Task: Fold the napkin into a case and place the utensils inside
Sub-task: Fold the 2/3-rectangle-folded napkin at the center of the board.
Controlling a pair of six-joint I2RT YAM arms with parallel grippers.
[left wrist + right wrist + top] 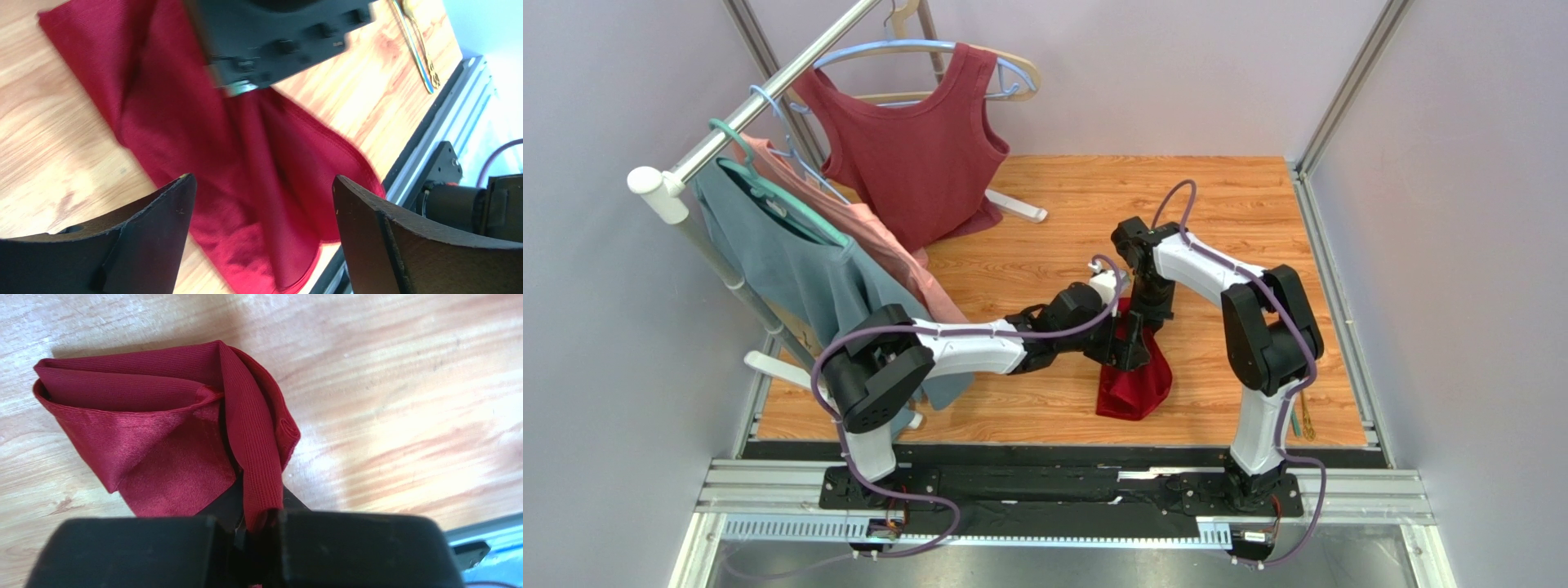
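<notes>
Right fingers point(153, 551) pinch crimson napkin point(166, 447) on wood-grain tabletop point(399, 386).

This is a robot test cell in a lab, not a home or a shop. Plain pale panels point(1455, 245) on aluminium posts point(1342, 86) box in a wood-grain bench point(1259, 208). Two arms trailing purple cables point(815, 374) are bolted to an aluminium rail point(1063, 490) that runs along the bench's near edge, on the near side of the left gripper point(1133, 350) and the right gripper point(1146, 316). Far to the left of both grippers stands a clothes rack point(756, 104). Its hangers carry a maroon sleeveless top point(916, 147), a pink top point(891, 251) and a teal top point(787, 263).
</notes>
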